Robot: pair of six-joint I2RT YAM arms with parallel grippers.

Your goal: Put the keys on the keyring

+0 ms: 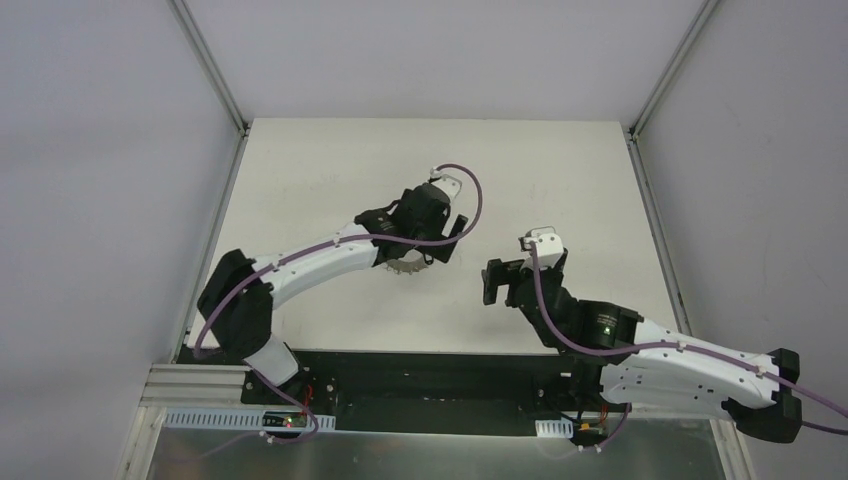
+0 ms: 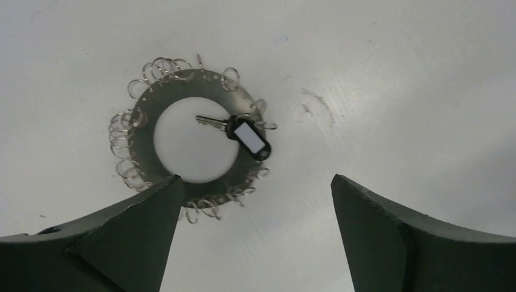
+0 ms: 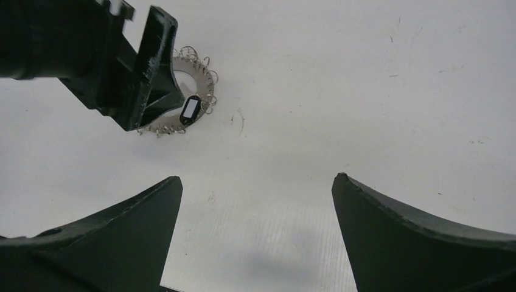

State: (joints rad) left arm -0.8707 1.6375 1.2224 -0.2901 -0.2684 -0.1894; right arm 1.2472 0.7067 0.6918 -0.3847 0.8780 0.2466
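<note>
Top external | white table (image 1: pixel 300 180) centre, grey walls (image 1: pixel 100 150) at the sides | left wrist: keyring (image 2: pixel 143 131) upper left, keys (image 2: pixel 246 137) across its rim | left gripper (image 2: pixel 255 177) and right gripper (image 3: pixel 257 176) both spread, empty

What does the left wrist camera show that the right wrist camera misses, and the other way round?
Only the left wrist view shows the keyring whole, with the metal blade of the key reaching into its hole. Only the right wrist view shows the left gripper from outside, hanging over the keyring and hiding part of it. Both show the key's black tag with its white label lying on the ring's band, on the white table.
</note>
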